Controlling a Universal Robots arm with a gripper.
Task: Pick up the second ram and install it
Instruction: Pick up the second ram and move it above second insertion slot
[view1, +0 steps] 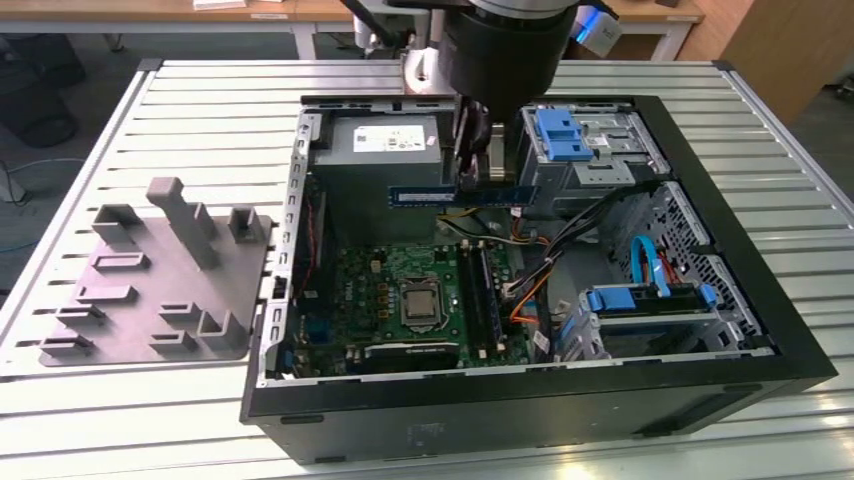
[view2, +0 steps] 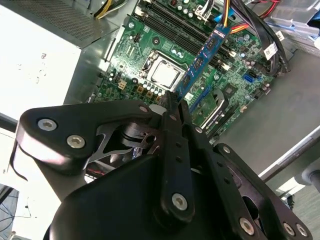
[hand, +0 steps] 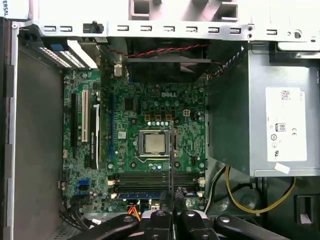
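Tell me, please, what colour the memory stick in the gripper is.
The second ram is blue with black chips, clearest in the second wrist view.

The table is ribbed metal, the holder plate matt grey plastic. The gripper looks smooth semi-gloss black, the second ram a smooth circuit board

I'm looking down into the open computer case, which is lying on its side on the slatted metal table. The green motherboard is sitting flat on the case floor, its processor gleaming mid-board. The grey power supply is sitting just beside the board, with yellow cables curling below it. A grey holder tray is resting on the table at the exterior view's left.
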